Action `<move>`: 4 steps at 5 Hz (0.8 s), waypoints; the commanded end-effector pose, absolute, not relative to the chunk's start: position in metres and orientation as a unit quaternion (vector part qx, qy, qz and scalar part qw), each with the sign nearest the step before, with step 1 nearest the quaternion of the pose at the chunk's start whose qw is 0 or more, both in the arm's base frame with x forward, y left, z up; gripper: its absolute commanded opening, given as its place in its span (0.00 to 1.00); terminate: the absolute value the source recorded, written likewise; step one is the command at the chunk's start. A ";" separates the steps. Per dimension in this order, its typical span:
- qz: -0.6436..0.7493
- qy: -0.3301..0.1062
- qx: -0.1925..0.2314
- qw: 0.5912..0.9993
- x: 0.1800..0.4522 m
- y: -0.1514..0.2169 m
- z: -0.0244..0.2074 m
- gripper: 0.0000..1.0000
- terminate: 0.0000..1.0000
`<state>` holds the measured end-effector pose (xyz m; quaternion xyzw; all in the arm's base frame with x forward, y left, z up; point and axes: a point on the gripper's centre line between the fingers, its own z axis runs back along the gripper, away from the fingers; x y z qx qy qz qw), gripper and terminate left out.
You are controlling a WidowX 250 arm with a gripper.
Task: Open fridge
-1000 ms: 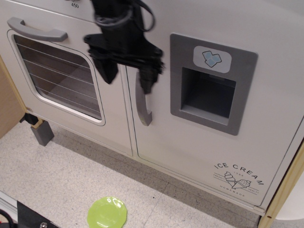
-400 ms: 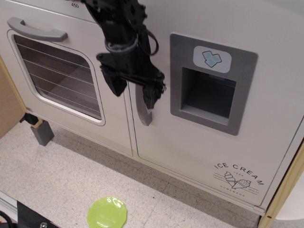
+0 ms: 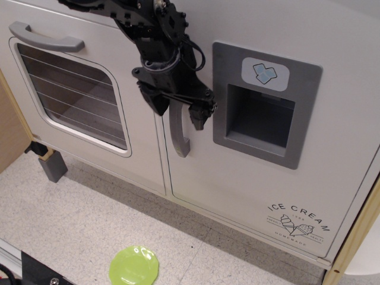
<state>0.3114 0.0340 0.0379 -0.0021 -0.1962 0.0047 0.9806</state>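
Gripper (image 3: 179, 111) spread, one finger on each side of the handle (image 3: 178, 132), near its upper end. Fridge (image 3: 261, 178) shut, right of the oven door (image 3: 77, 95); white, grey dispenser panel (image 3: 261, 113), "ICE CREAM" print.

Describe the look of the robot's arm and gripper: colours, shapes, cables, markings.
The arm is all black, built of chunky jointed segments, with a thin black cable looping beside the wrist. The gripper is matte black too, ending in two short tapered fingers. No markings are legible.

fridge (image 3: 249, 172): smooth matt white panel, grey matt plastic handle (image 3: 177, 133). gripper (image 3: 178, 108): matt black plastic. floor (image 3: 77, 219): speckled. plate (image 3: 134, 266): glossy green plastic.
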 end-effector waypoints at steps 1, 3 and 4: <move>0.019 -0.241 0.010 0.970 0.322 0.035 0.043 0.00 0.00; 0.021 -0.232 0.001 0.973 0.317 0.038 0.048 0.00 0.00; 0.014 -0.230 -0.007 0.973 0.304 0.039 0.055 0.00 0.00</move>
